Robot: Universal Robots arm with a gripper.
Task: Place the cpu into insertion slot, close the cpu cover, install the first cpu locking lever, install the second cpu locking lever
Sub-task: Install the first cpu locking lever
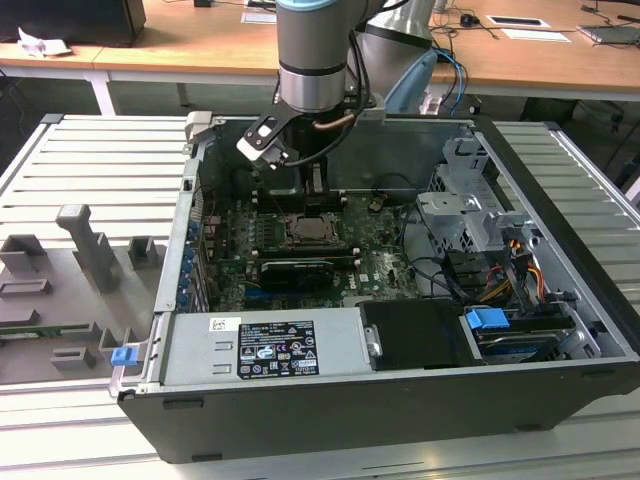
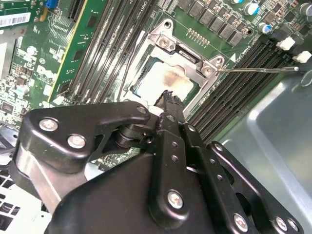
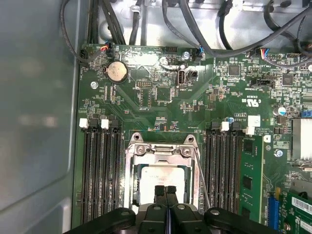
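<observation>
cpu (image 3: 161,175) beneath closed gripper (image 3: 165,188)

A pale grey desk of ribbed metal slats (image 1: 100,165) is seen in the exterior view. An open black computer case (image 1: 400,415) is laid on it, and grey moulded holder blocks (image 1: 90,250) are placed just beside the case, toward the exterior view's left.

In the first wrist view the gripper (image 3: 165,189), its fingers (image 3: 160,191) pressed together, hides the near edge of the chip (image 3: 158,174) and of the frame (image 3: 161,150). In the exterior view the arm (image 1: 318,60) is cut off at twelve o'clock. The socket (image 1: 312,230), at six o'clock from it, is small but can be made out.
</observation>
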